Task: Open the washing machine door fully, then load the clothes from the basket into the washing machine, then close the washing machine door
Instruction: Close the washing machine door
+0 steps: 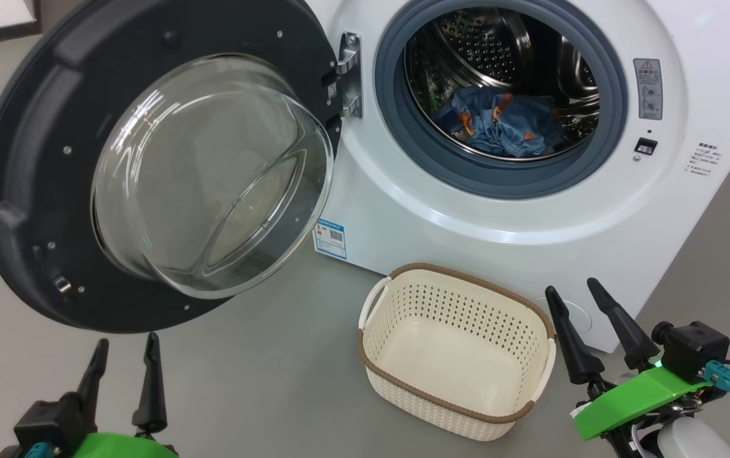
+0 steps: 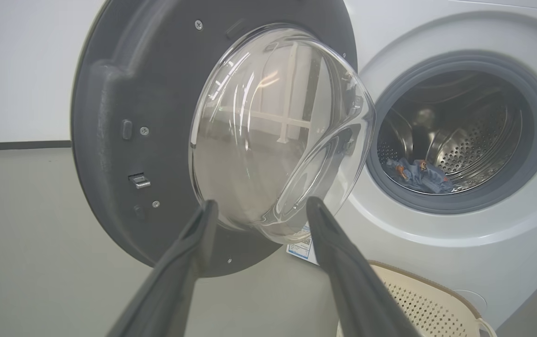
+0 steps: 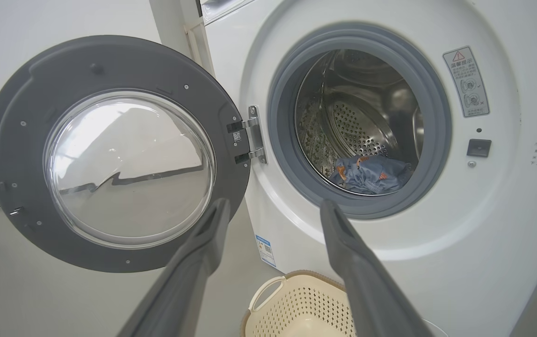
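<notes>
With the clothes (image 1: 498, 124) lying in the drum (image 1: 486, 44), seemingly both, and the basket (image 1: 432, 402) bare, the door (image 1: 41, 191) stands swung wide to the left, up and ahead of the left gripper (image 1: 126, 341), the nearer one; it and the right gripper (image 1: 571, 287) gape, holding nothing

Washing machine door (image 1: 34, 191) swung wide ahead of the left gripper (image 1: 126, 338); clothes (image 1: 505, 124) (a crumpled blue bundle) in the drum (image 1: 467, 44) beyond the right gripper (image 1: 571, 285); basket (image 1: 460, 305) empty beside it.

Grey floor (image 1: 263, 381), white wall (image 2: 16, 70) behind
</notes>
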### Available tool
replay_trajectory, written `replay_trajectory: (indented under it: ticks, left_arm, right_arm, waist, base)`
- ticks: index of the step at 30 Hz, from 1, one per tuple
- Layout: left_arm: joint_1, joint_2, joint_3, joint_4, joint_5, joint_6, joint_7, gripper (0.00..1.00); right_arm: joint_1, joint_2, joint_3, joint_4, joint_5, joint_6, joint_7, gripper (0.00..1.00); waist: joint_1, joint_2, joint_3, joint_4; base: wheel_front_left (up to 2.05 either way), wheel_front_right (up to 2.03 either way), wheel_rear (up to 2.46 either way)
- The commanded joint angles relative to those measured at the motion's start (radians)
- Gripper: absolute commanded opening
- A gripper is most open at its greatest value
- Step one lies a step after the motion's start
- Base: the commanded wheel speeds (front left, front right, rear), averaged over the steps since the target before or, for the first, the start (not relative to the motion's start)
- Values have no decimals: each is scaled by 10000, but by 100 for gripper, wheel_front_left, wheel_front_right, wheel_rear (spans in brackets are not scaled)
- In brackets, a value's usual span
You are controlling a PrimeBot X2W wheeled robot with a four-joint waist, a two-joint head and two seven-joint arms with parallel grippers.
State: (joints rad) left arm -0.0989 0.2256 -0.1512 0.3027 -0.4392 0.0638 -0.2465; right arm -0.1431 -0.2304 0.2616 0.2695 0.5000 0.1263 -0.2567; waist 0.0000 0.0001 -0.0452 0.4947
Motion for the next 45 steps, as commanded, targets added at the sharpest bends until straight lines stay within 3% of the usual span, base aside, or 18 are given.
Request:
replay_trajectory:
  ticks: [1,28,30,31,37,45]
  left_arm:
    - [-232,253,381,-324,-44,76,-47,100]
    - [-188,411,339,-569,-170,281,-41,100]
    - [-194,445,329,-581,-182,281,-2,40]
    - [-231,511,310,-608,-199,233,56,0]
    - [-793,931,642,-1166,-573,-99,201,0]
    - [-1874,1548,1798,-2402,-2199,-697,990,0]
  right_arm:
    - [-143,-103,190,-213,33,44,-51,100]
    - [-89,-54,157,-218,95,44,-51,100]
    - [-80,-56,152,-218,93,44,-51,100]
    - [-77,-60,156,-216,96,44,-51,100]
    - [-49,-134,148,-227,97,44,-51,100]
    - [-65,-293,258,-203,121,44,-51,100]
  waist:
    - [0,-1,5,2]
    - [0,-1,-84,-72]
    - [0,-1,-79,-91]
    - [0,-1,-70,-119]
    - [0,-1,-43,-184]
    - [0,-1,-13,-427]
  base:
    - [0,0,0]
    - [0,0,0]
    - [0,0,0]
    - [0,0,0]
    - [0,0,0]
    - [0,0,0]
